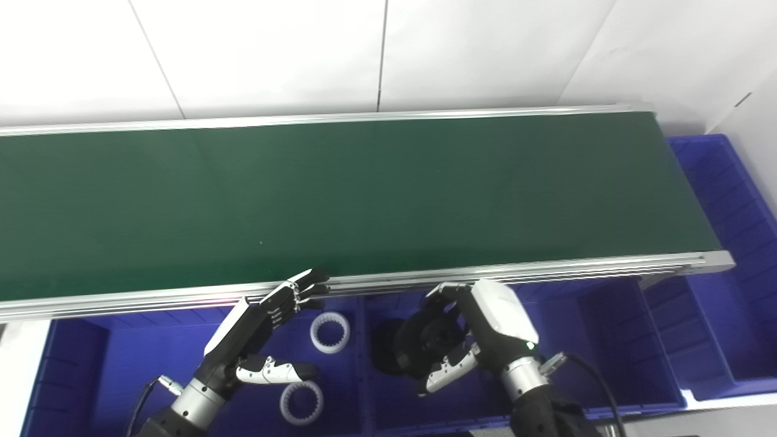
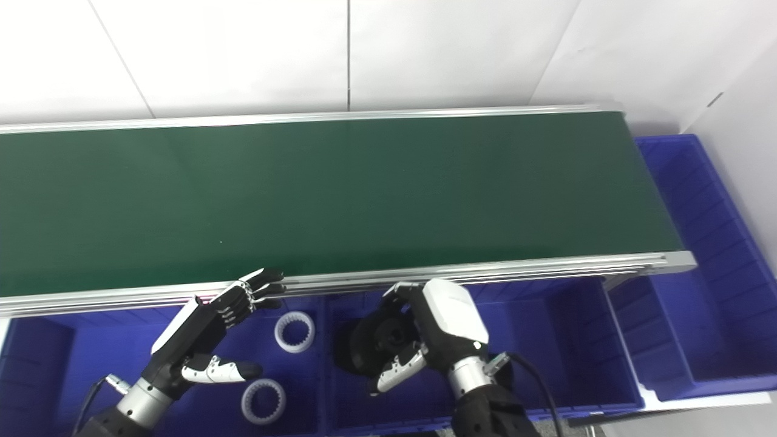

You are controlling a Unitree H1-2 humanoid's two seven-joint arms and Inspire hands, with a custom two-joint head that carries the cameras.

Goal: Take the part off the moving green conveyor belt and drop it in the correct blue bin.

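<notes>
The green conveyor belt runs across the view with no part on it. My right hand is over the middle blue bin, its fingers curled around a black round part. My left hand is open and empty, over the left blue bin, fingertips near the belt's front rail. Two white ring gears lie in the left bin.
A third blue bin stands at the belt's right end. The aluminium front rail of the conveyor runs just beyond both hands. White wall panels stand behind the belt.
</notes>
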